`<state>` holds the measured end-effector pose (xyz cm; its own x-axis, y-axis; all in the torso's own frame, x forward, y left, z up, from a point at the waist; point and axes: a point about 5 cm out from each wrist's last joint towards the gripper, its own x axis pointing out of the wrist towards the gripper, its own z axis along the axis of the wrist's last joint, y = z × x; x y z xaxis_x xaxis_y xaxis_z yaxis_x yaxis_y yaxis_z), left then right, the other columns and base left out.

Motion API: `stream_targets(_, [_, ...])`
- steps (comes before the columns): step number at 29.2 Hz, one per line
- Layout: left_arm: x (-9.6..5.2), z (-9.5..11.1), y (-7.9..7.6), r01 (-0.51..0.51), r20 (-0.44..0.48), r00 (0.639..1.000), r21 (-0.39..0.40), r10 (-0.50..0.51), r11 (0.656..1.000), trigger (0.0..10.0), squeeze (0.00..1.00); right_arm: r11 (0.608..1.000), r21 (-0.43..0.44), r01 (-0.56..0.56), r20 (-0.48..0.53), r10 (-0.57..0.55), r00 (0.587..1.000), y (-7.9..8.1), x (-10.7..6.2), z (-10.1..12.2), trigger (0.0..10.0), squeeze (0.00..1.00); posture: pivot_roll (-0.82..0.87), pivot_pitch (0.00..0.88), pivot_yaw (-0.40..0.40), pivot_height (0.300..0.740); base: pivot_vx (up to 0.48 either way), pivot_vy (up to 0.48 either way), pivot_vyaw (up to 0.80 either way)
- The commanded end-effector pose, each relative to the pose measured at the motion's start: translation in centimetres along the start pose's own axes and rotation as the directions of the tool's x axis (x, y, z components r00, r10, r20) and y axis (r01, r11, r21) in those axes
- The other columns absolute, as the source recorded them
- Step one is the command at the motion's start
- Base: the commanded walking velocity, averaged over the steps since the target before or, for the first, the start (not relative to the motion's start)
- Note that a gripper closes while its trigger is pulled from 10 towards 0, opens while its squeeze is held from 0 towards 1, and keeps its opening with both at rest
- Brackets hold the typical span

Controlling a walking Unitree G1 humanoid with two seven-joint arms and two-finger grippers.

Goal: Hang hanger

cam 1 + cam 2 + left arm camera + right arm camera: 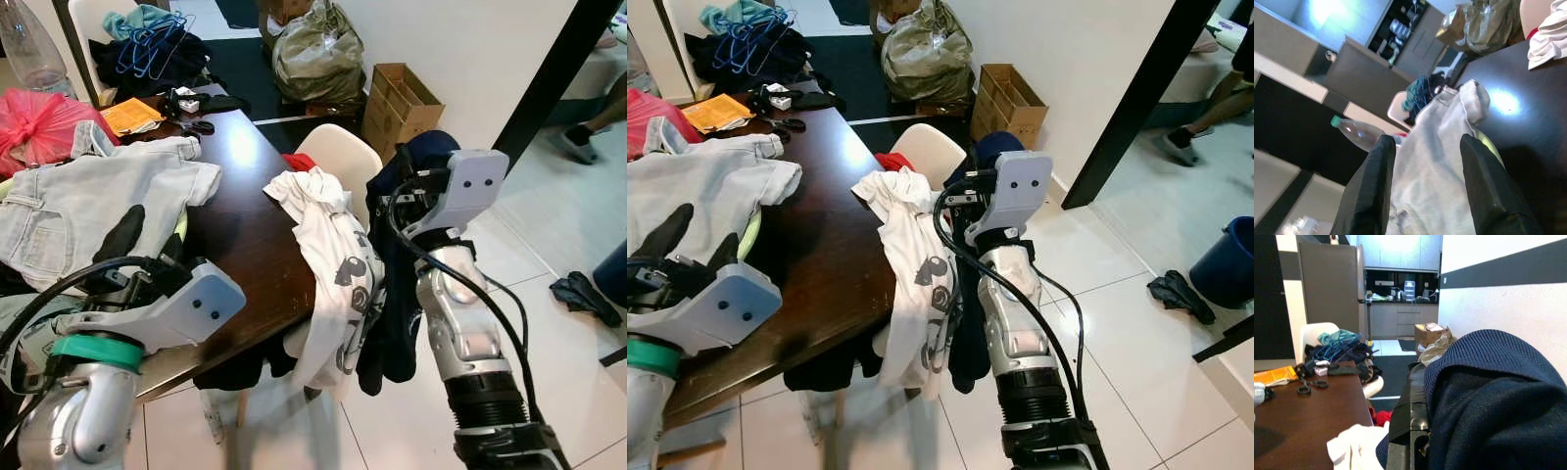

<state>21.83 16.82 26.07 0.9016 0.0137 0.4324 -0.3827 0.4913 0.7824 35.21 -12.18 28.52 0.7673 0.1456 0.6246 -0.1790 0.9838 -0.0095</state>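
1. Right gripper [416, 191] is raised beside the white chair [338, 157], buried in a navy knit garment [1488, 396]. Right wrist view shows the knit draped over one black finger [1408, 406]. Can't tell if the fingers are clamped or just pushed under the cloth.
2. Left gripper [1427, 186] hovers low over the dark table [250, 225], above a pale grey garment [88, 206]. Fingers are spread apart, nothing between them.
3. Hanger under the navy knit: none visible, cloth covers whatever is there. The only hangers in plain view are blue wire hangers [147, 44], a bunch on a clothes pile on the far chair, well ahead of both grippers, past the far end of the table.
4. Handling, as a judgement: wire hangers are light, stiff in plane, springy and thin, so slippery between flat fingers and prone to tangling in a bunch. Best hold is at the neck just under the hook, or mid shoulder bar. The knit is soft, floppy, and slides off easily.
5. Orientation: the blue hangers lie roughly flat on the pile, overlapping. Hook direction is too small to read. The knit's long axis hangs straight down from the right gripper, beside a white printed shirt [328, 255] draped over the table edge.
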Motion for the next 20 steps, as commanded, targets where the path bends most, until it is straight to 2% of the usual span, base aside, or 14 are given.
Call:
stream_targets(1, [0.3, 0.0, -0.8, 0.003, -0.015, 1.000, -0.028, -0.003, 1.000, 10.0, 0.00, 1.000, 0.022, -0.019, 0.081, 0.017, 0.997, -0.1, 0.9, 1.6, 10.0, 0.00, 0.08, 0.156, -0.010, 0.740, 0.000, 0.000, 0.00])
stream_targets(2, [0.3, 0.0, -0.8, 0.003, -0.015, 1.000, -0.028, -0.003, 1.000, 10.0, 0.00, 1.000, 0.022, -0.019, 0.081, 0.017, 0.997, -0.1, 0.9, 1.6, 10.0, 0.00, 0.08, 0.156, -0.010, 0.740, 0.000, 0.000, 0.00])
stream_targets(4, [1.4, -0.3, -1.8, -0.040, -0.090, 0.996, -0.158, 0.026, 0.987, 10.0, 0.00, 0.982, 0.047, -0.183, 0.169, 0.173, 0.970, 1.7, 2.9, 3.9, 10.0, 0.00, 0.06, 0.152, -0.014, 0.740, 0.000, 0.000, 0.00])
stream_targets(5, [1.4, -0.3, -1.8, -0.040, -0.090, 0.996, -0.158, 0.026, 0.987, 10.0, 0.00, 0.982, 0.047, -0.183, 0.169, 0.173, 0.970, 1.7, 2.9, 3.9, 10.0, 0.00, 0.06, 0.152, -0.014, 0.740, 0.000, 0.000, 0.00])
stream_targets(7, [2.8, -0.1, -1.6, -0.108, -0.095, 0.992, -0.225, 0.088, 0.968, 10.0, 0.00, 0.957, 0.059, -0.284, 0.308, 0.253, 0.917, 2.8, 5.6, 7.9, 10.0, 0.00, 0.06, 0.145, -0.025, 0.740, 0.000, 0.000, 0.00])
stream_targets(9, [2.8, -0.1, -1.6, -0.108, -0.095, 0.992, -0.225, 0.088, 0.968, 10.0, 0.00, 0.957, 0.059, -0.284, 0.308, 0.253, 0.917, 2.8, 5.6, 7.9, 10.0, 0.00, 0.06, 0.145, -0.025, 0.740, 0.000, 0.000, 0.00])
stream_targets(10, [3.5, 0.1, -0.9, -0.157, -0.079, 0.987, -0.215, 0.143, 0.964, 10.0, 0.00, 0.951, 0.059, -0.304, 0.385, 0.260, 0.886, 2.9, 6.7, 10.3, 10.0, 0.00, 0.06, 0.145, -0.032, 0.740, 0.000, 0.000, 0.00])
stream_targets(11, [3.5, 0.1, -0.9, -0.157, -0.079, 0.987, -0.215, 0.143, 0.964, 10.0, 0.00, 0.951, 0.059, -0.304, 0.385, 0.260, 0.886, 2.9, 6.7, 10.3, 10.0, 0.00, 0.06, 0.145, -0.032, 0.740, 0.000, 0.000, 0.00])
stream_targets(13, [4.3, 0.5, 1.4, -0.309, -0.022, 0.951, -0.144, 0.310, 0.940, 10.0, 0.00, 0.925, 0.066, -0.374, 0.512, 0.291, 0.808, 4.0, 8.6, 14.3, 10.0, 0.00, 0.06, 0.141, -0.045, 0.740, 0.000, 0.000, 0.00])
stream_targets(14, [4.3, 0.5, 1.4, -0.309, -0.022, 0.951, -0.144, 0.310, 0.940, 10.0, 0.00, 0.925, 0.066, -0.374, 0.512, 0.291, 0.808, 4.0, 8.6, 14.3, 10.0, 0.00, 0.06, 0.141, -0.045, 0.740, 0.000, 0.000, 0.00])
stream_targets(15, [4.4, 0.7, 2.2, -0.360, 0.003, 0.932, -0.115, 0.363, 0.926, 10.0, 0.00, 0.915, 0.066, -0.398, 0.537, 0.303, 0.787, 4.5, 9.0, 15.2, 10.0, 0.00, 0.06, 0.141, -0.045, 0.740, 0.000, 0.000, 0.00])
stream_targets(16, [4.2, 1.2, 3.2, -0.429, 0.027, 0.901, -0.091, 0.433, 0.899, 10.0, 0.00, 0.899, 0.105, -0.425, 0.541, 0.307, 0.783, 5.7, 9.8, 15.5, 10.0, 0.00, 0.07, 0.145, -0.055, 0.740, 0.000, 0.000, 0.00])
stream_targets(19, [4.0, 1.4, 3.7, -0.468, 0.039, 0.881, -0.079, 0.472, 0.880, 10.0, 0.00, 0.888, 0.133, -0.441, 0.537, 0.309, 0.785, 6.5, 10.3, 15.5, 10.0, 0.00, 0.07, 0.145, -0.055, 0.740, 0.000, 0.000, 0.00])
stream_targets(20, [3.5, 2.0, 4.3, -0.508, 0.062, 0.857, -0.062, 0.512, 0.859, 10.0, 0.00, 0.884, 0.188, -0.428, 0.504, 0.288, 0.815, 7.7, 11.1, 14.9, 10.0, 0.00, 0.11, 0.164, -0.086, 0.740, 0.000, 0.000, 0.00])
